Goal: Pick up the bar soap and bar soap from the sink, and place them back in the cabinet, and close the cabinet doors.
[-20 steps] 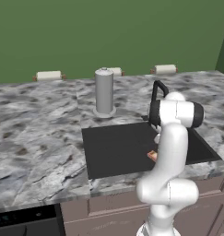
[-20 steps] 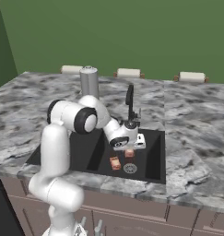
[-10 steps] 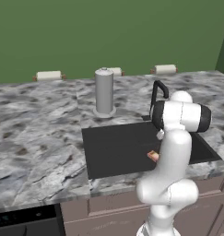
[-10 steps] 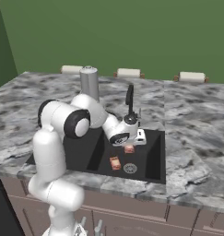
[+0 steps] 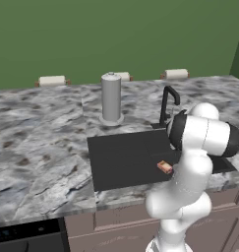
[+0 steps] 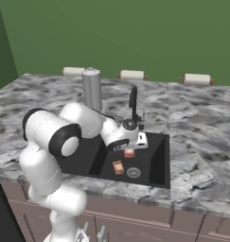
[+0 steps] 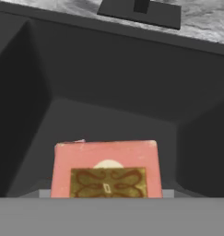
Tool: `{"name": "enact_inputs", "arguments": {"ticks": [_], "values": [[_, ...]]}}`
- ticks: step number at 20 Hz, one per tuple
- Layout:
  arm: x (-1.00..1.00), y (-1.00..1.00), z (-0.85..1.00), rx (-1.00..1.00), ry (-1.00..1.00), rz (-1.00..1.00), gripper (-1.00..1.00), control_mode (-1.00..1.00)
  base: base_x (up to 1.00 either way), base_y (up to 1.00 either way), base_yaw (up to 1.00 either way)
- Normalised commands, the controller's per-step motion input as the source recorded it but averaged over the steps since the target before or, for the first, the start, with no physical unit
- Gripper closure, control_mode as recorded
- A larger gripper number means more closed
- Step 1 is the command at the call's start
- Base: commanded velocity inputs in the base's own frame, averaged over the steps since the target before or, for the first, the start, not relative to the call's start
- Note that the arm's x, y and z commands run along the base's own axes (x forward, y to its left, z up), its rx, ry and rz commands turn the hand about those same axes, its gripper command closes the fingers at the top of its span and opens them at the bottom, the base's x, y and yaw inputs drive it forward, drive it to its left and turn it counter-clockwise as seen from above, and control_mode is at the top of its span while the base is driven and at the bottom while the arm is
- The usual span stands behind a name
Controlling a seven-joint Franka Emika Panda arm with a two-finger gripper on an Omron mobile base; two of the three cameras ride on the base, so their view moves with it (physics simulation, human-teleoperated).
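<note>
The hand (image 6: 131,146) holds one soap (image 6: 129,153) between its fingers, lifted off the sink's floor. A second soap (image 6: 118,167) lies on the basin floor beside the drain (image 6: 133,172), nearer the counter's (image 6: 197,142) front edge. Judging by this, both bars are not yet in the cabinet and its doors are yet to be closed.

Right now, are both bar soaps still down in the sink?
No: one bar soap lies beside the drain, the other is held in the gripper, off the sink's floor.
</note>
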Motion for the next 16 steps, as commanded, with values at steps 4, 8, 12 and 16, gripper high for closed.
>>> {"name": "enact_inputs", "arguments": {"ticks": [4, 8, 12, 16], "values": [[-0.44, 0.26, 0.47, 0.0, -0.07, -0.04, 1.0, -1.0, 0.0, 0.0, 0.0], [-0.42, 0.38, 0.52, 0.0, -0.05, -0.1, 1.0, -1.0, 0.0, 0.0, 0.0], [-0.35, 0.35, 0.62, 0.0, -0.02, -0.14, 1.0, -1.0, 0.0, 0.0, 0.0], [-0.35, 0.26, 0.67, 0.0, 0.0, -0.12, 1.0, -1.0, 0.0, 0.0, 0.0]]}}
